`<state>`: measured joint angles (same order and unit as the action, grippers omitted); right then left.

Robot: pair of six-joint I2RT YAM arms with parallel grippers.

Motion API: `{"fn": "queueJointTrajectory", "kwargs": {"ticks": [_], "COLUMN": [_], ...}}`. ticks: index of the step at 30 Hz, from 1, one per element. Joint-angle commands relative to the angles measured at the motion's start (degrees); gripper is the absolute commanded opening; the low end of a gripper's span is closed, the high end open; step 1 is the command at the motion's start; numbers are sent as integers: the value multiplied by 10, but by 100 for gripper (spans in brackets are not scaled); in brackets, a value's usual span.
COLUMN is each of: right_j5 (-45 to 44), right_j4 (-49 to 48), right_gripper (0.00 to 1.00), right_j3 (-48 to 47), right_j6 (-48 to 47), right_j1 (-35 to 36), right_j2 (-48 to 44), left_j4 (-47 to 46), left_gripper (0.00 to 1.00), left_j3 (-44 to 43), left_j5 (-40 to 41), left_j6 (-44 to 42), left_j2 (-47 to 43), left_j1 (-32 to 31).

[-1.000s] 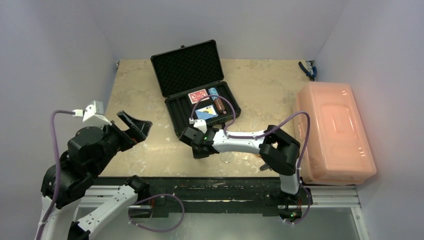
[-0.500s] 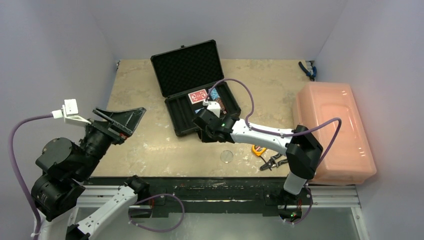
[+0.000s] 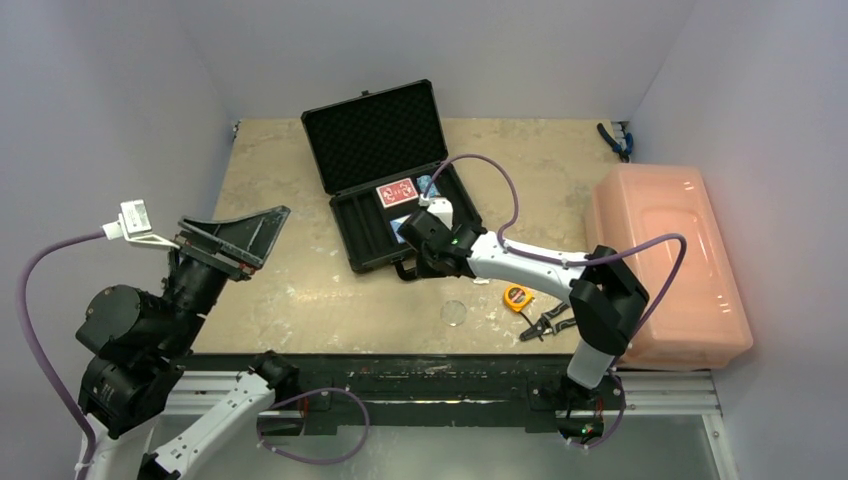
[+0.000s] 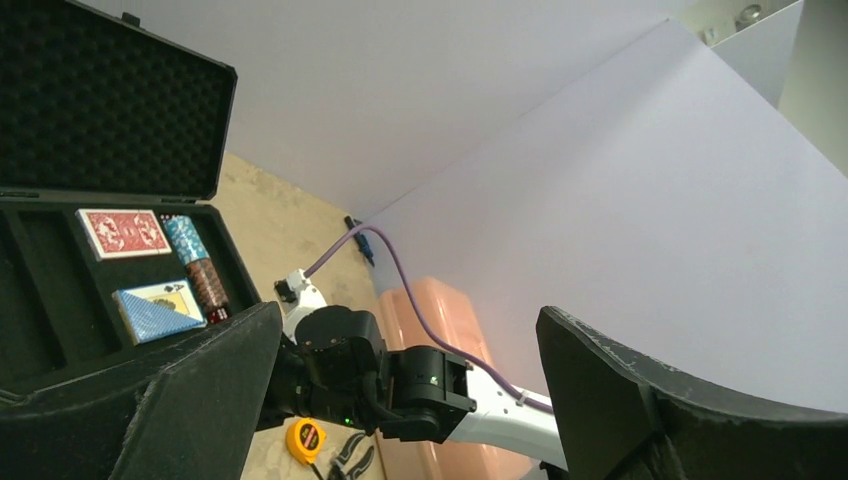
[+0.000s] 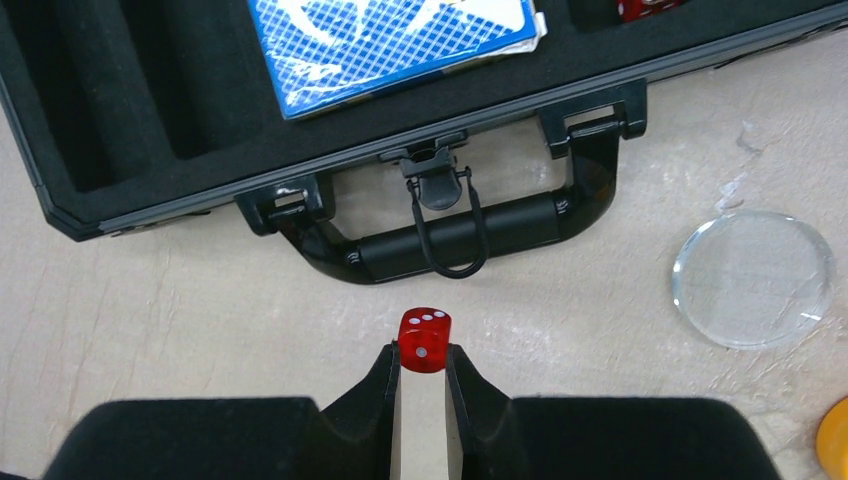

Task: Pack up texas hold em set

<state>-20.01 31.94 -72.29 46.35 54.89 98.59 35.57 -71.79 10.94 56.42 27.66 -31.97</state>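
The pale stone-look table [image 3: 290,170] carries a black briefcase [image 3: 372,135] lying open toward the far side, its foam-lined lid propped up at the back. Well to the right of the case sits a big translucent pink bin [image 3: 670,265]. Off to the case's left the left gripper [image 4: 408,320] is held up in the air, its jaws spread wide with nothing between them. The right gripper [image 5: 422,358] hangs just in front of the case's handle [image 5: 455,235], its two tips clenched on a red die [image 5: 424,340]; whether the die touches the tabletop I cannot tell. Inside the case a red card deck [image 3: 396,192] lies near the hinge, a blue card deck [image 5: 390,40] sits in the pocket nearest the front wall, and a row of chip stacks [image 4: 195,265] fills the slot right of both. In front of the case's right corner lie black-handled pliers [image 3: 545,322] and an orange-yellow tape measure [image 3: 516,297]. A clear disc [image 5: 752,278] rests flat, right of the handle and apart from it.
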Motion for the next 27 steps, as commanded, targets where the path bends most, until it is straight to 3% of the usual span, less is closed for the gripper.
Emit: {"fn": "queueJointTrajectory", "kwargs": {"ticks": [1, 10, 21, 25, 26, 27], "right_j5": [-11, -14, -8, -5, -5, -5], "right_j4": [-13, -14, -17, -20, -22, -23], "right_gripper": [6, 5, 5, 5, 5, 5], "right_j3": [1, 2, -22, -28, -28, -29], "right_j6": [-15, -33, -69, -80, -83, -86], "right_j1": [-15, -36, -59, -67, -69, -71], "right_j2": [-27, -42, -49, -46, -45, -44], "left_j4": [-73, -94, 70, 170, 197, 219], "left_gripper": [100, 100, 100, 100, 99, 84], "left_j3": [22, 75, 74, 51, 45, 42], "left_j5": [20, 44, 100, 132, 139, 147], "left_j6": [-4, -5, -32, -31, -33, -34], "left_j2": [-19, -27, 30, 69, 82, 96], "left_j1": [-1, -1, -1, -1, -1, -1]}}
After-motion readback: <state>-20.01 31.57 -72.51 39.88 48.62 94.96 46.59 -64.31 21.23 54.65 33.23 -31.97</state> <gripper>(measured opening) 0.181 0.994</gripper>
